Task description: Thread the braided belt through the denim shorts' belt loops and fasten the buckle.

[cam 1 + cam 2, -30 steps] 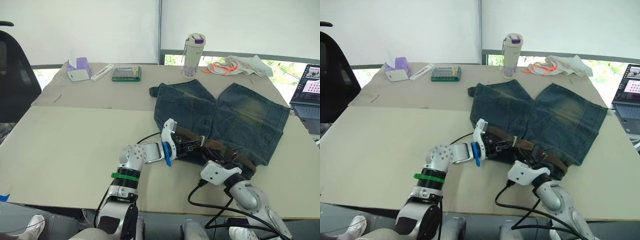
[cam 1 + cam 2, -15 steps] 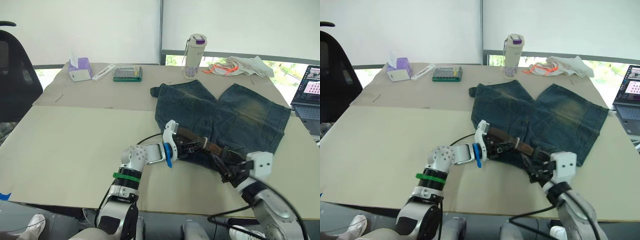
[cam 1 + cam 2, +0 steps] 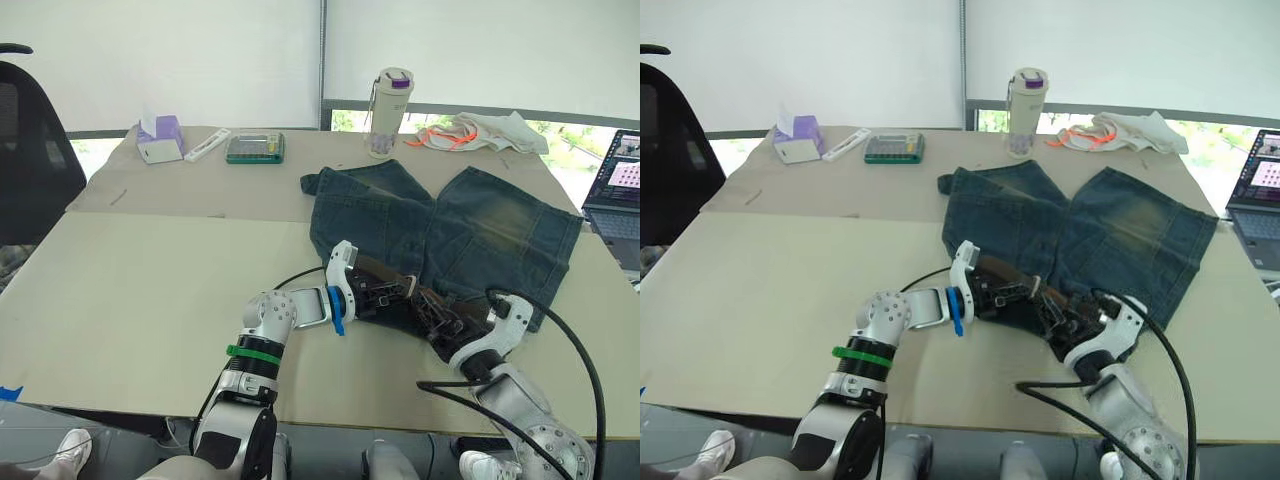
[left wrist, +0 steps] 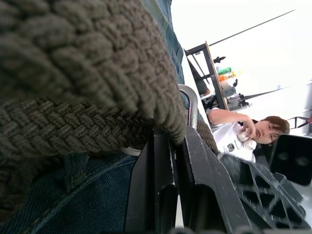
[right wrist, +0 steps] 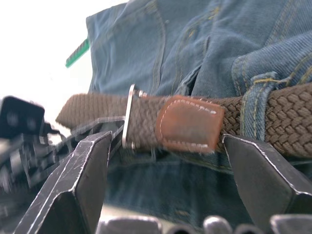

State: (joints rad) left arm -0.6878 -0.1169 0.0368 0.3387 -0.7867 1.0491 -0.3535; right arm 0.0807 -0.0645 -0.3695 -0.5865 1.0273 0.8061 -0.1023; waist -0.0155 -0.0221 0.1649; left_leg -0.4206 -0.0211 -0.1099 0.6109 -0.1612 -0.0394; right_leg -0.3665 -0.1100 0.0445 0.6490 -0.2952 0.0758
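Right gripper (image 5: 165, 183) fingers spread wide apart, straddling the silver buckle (image 5: 130, 117) and tan leather tab of the braided belt (image 5: 287, 119), which passes under a belt loop (image 5: 253, 109). Left gripper (image 3: 395, 297) fingers pressed together, clamped on the belt just beside the buckle. Beyond both, the denim shorts (image 3: 470, 225) lie flat on the table (image 3: 150, 290).

Far edge of the table (image 3: 150, 290), left to right: a purple tissue box (image 3: 159, 138), a white remote-like bar (image 3: 206, 145), a green calculator (image 3: 253, 148), a tall white bottle with a purple lid (image 3: 387, 98), and a white cloth with orange cord (image 3: 480, 130). A black chair (image 3: 30, 150) stands at left; an open laptop (image 3: 614, 190) at right. A seated person (image 4: 243, 134) appears in the left wrist view.
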